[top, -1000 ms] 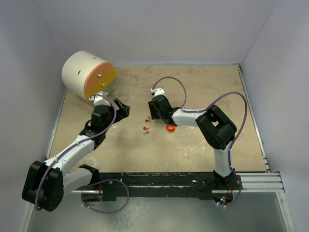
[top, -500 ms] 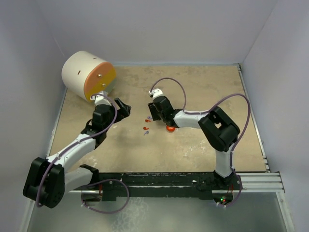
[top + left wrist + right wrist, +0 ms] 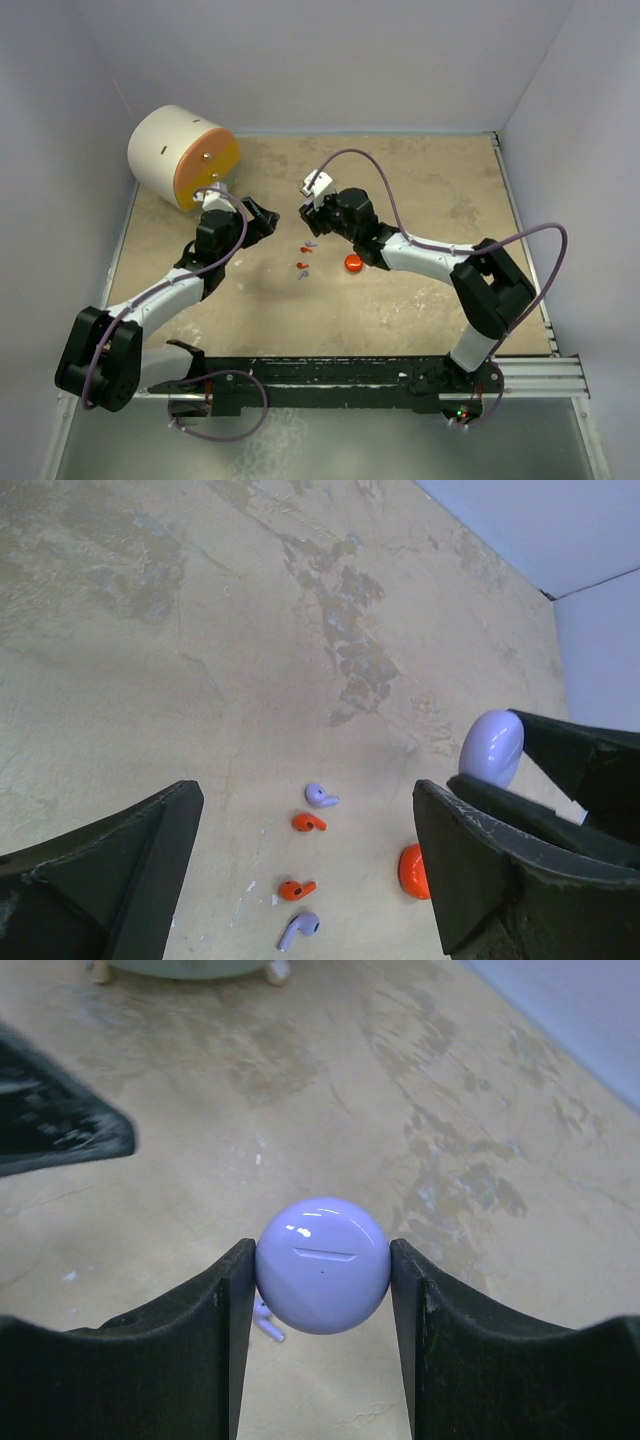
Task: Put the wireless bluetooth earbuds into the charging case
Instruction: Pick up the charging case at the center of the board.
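On the tan table (image 3: 420, 300), out past the arm bases, four earbuds lie loose in a short row running away from the robot. The near lavender earbud (image 3: 300, 928) comes first, then the near red earbud (image 3: 296, 889), the far red earbud (image 3: 308, 823) and the far lavender earbud (image 3: 320, 796). None of them touches its neighbour and none sits in a case. Just to the right of the near red one, apart from it, the red-orange round case (image 3: 410, 870) lies flat on the table. The views do not show whether it is open.

Farther out, the two grippers face each other over the middle of the table. The left gripper (image 3: 264, 218) has its jaws spread wide with nothing between them, and in its wrist view the row of earbuds shows in the gap. The right gripper (image 3: 322, 1250) is clamped on the lavender charging case (image 3: 322, 1265), one finger on each side of it. The case is round and glossy, and a thin seam line faces the wrist camera. In the left wrist view it sits above the table surface, beyond the red-orange case. A bit of a lavender earbud peeks out beneath it in the right wrist view.

In the far left corner stands a white cylinder (image 3: 165, 150), tipped on its side with an orange round face turned towards the table.
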You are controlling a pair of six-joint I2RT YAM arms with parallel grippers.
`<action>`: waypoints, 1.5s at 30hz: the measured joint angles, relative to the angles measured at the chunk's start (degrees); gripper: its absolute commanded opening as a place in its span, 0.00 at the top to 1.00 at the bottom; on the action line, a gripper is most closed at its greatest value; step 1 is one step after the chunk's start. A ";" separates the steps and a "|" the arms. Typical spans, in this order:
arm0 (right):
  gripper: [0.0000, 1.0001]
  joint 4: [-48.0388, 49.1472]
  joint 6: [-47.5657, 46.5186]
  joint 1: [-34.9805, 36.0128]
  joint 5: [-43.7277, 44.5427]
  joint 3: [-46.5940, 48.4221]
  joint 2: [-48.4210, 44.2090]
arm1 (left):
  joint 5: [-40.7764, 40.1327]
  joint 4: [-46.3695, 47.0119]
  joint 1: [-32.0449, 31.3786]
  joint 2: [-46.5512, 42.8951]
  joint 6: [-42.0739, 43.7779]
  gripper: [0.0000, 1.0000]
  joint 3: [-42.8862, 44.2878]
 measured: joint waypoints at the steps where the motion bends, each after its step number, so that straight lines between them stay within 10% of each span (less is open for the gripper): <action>1: 1.00 0.74 -0.96 0.00 -1.38 -0.79 -0.61 | 0.15 0.48 0.00 0.11 -0.35 0.17 0.00; 24: 1.00 17.03 -14.97 0.00 -20.33 -16.74 -9.79 | 4.96 12.63 0.00 1.57 -3.67 0.30 -3.13; 45: 1.00 17.51 -12.17 0.00 -24.92 -10.62 -4.24 | 7.74 30.40 0.00 -0.02 -7.87 0.31 -10.23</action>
